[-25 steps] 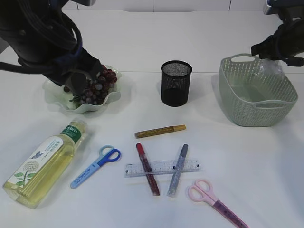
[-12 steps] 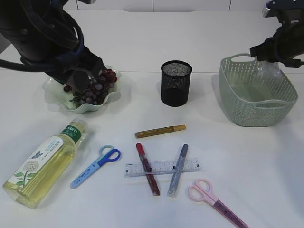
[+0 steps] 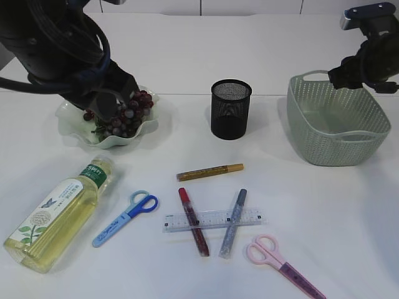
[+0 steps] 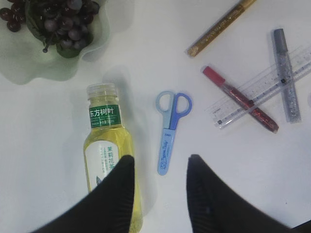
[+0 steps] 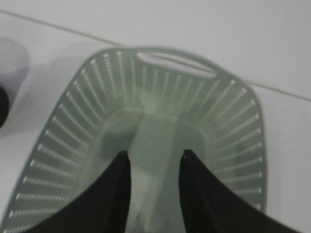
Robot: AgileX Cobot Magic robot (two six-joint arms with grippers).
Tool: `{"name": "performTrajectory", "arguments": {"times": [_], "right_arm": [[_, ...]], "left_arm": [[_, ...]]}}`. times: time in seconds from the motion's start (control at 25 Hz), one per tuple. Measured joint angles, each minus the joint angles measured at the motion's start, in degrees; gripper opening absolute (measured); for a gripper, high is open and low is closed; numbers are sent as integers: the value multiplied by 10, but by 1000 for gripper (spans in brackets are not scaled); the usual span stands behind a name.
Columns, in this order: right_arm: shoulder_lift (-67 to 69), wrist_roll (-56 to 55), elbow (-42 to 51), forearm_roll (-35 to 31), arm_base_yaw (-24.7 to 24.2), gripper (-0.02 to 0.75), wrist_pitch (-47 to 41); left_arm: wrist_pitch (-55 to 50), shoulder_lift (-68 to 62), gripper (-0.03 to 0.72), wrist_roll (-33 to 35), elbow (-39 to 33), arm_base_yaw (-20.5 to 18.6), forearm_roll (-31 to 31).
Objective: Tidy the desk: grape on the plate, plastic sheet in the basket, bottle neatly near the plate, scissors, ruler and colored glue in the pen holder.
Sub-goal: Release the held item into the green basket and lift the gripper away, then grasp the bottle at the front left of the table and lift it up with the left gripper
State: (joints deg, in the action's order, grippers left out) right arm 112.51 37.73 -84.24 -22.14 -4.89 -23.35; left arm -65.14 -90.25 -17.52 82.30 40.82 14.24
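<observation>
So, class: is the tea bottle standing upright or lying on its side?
Lying on its side. The bottle rests flat along the table, cap end toward the plate of grapes.

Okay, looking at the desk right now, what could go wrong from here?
The ruler lies under the red glue stick and the silver one, so picking up any one may drag the others. The bottle lies on its side and might roll if nudged. The blue scissors lie close beside it, leaving the left gripper little room.

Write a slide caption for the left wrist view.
Open left tool above bottle and blue scissors; grapes on plate.
</observation>
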Motion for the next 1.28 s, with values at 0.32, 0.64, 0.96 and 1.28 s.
{"name": "performTrajectory", "arguments": {"times": [0.32, 0.64, 0.96, 1.28], "right_arm": [[0, -83, -49, 117, -3, 286, -228], [0, -232, -203, 229, -3, 230, -455], [-31, -351, -224, 236, -3, 228, -475], [-109, -429, -203, 236, -3, 428, -479]], "left_arm": [[0, 0, 268, 0, 0, 0, 0], [0, 0, 267, 0, 0, 0, 1], [-20, 0, 268, 0, 11, 0, 0], [-31, 0, 268, 0, 14, 0, -24]]}}
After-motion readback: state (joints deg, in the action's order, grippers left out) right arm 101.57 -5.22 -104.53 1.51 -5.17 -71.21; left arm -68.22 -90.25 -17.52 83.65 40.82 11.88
